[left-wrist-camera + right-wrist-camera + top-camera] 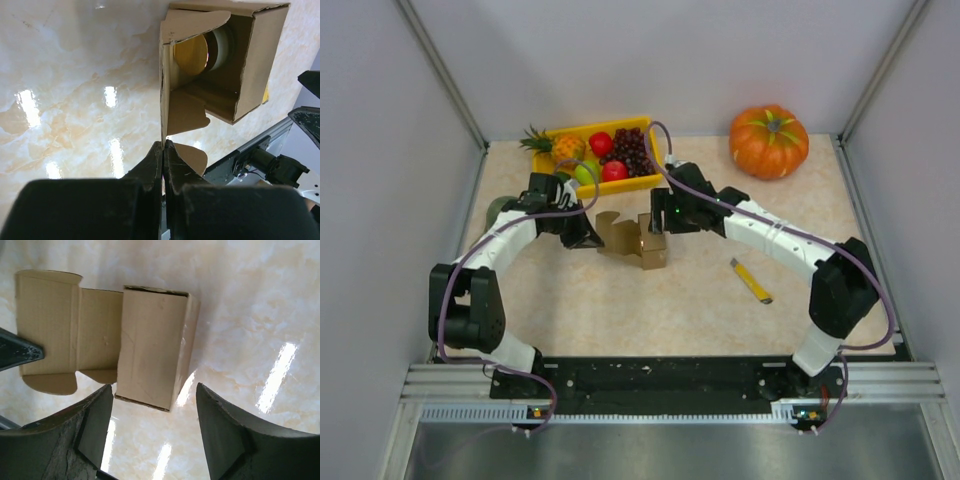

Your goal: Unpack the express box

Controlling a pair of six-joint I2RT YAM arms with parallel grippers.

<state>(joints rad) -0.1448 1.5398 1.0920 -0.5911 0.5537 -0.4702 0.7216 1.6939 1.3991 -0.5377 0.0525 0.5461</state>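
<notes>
The express box [638, 242] is a small brown cardboard box near the table's middle, its hinged lid open. My left gripper [590, 237] is at its left side and is shut on the edge of the lid flap [163, 145]. In the left wrist view the open box [260, 60] shows a round yellow and white item [200, 50] inside. My right gripper [656, 222] is open and hovers just above the box's right part. In the right wrist view the box body [150, 340] lies between and beyond my spread fingers [95, 425], with the lid [50, 325] unfolded to the left.
A yellow fruit tray [645, 182] with pineapple, grapes and apples stands at the back. A pumpkin [769, 141] sits at the back right. A yellow utility knife [752, 280] lies right of the box. A green object [497, 208] sits by the left arm.
</notes>
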